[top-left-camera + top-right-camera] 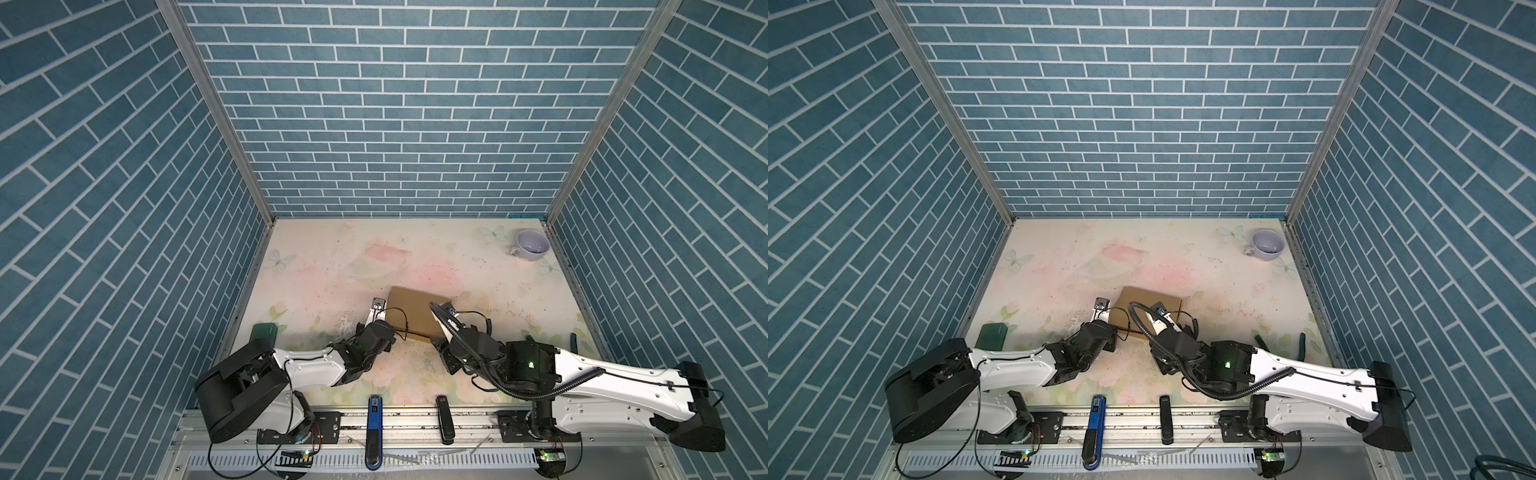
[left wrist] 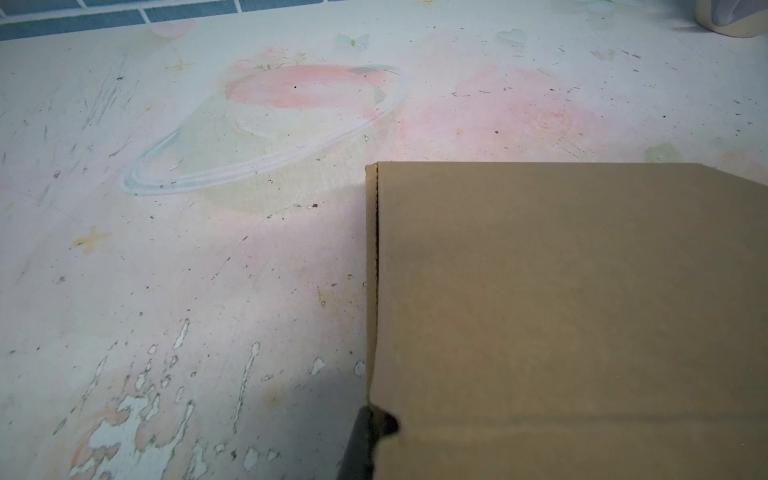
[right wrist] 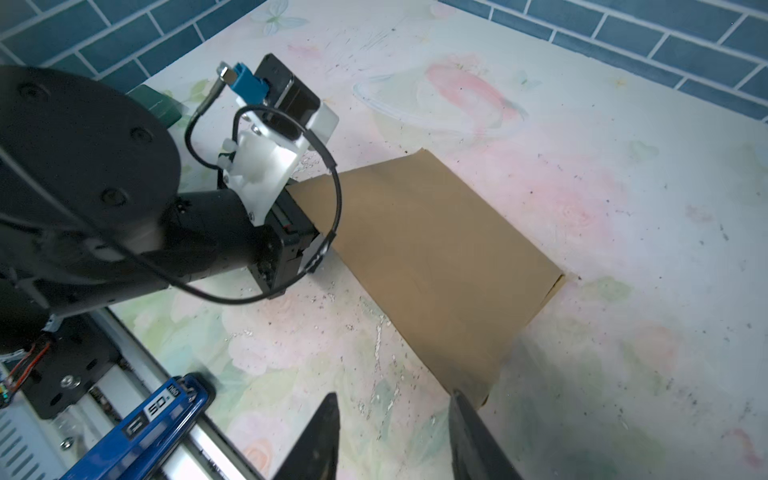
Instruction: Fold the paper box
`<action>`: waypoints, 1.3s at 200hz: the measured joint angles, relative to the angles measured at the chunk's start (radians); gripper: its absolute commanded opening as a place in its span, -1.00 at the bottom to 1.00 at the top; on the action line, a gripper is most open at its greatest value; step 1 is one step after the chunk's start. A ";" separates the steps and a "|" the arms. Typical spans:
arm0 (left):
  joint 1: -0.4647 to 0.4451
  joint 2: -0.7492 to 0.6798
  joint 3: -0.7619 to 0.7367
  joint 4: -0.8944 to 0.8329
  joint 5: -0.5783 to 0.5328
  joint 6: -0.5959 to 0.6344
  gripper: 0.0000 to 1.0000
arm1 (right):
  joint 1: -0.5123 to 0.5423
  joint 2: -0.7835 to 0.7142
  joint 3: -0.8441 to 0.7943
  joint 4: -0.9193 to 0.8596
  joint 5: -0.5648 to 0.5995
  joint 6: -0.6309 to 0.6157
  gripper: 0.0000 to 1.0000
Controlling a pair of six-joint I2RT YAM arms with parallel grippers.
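**Both my grippers at the box's near edge**

Nearest me, on the front rail, lie a blue tool (image 1: 373, 432) and a black tool (image 1: 444, 419). Just beyond them my right gripper (image 3: 395, 436) has its jaws apart. One finger (image 3: 469, 432) is above a near corner of the paper box (image 3: 436, 257), and the other hangs over the bare table (image 3: 623, 374). My left gripper (image 3: 311, 248) is pinched together on the box's other near corner. In its own wrist view only one dark finger (image 2: 363, 444) shows, and cardboard covers the rest. The box sits in the middle of the table in both top views, between my two wrists. Its top panel is down and a thin gap runs along one side. A dark green block (image 1: 264, 332) lies by the table's left edge. A lavender mug (image 1: 532, 245) stands in the far right corner, well apart from the box.
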 measured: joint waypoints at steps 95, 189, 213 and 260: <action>-0.003 -0.021 -0.002 -0.037 0.009 0.000 -0.78 | -0.141 0.216 0.008 0.096 -0.060 -0.023 -0.16; -0.006 -0.099 -0.041 -0.092 0.019 0.001 -0.62 | -0.183 0.260 0.006 0.173 -0.122 -0.013 -0.19; -0.006 -0.145 -0.055 -0.114 0.019 0.001 -0.60 | -0.192 0.274 0.005 0.189 -0.131 -0.005 -0.20; -0.006 -0.207 -0.061 -0.148 0.019 0.001 -0.57 | -0.206 0.326 -0.004 0.219 -0.151 -0.002 -0.22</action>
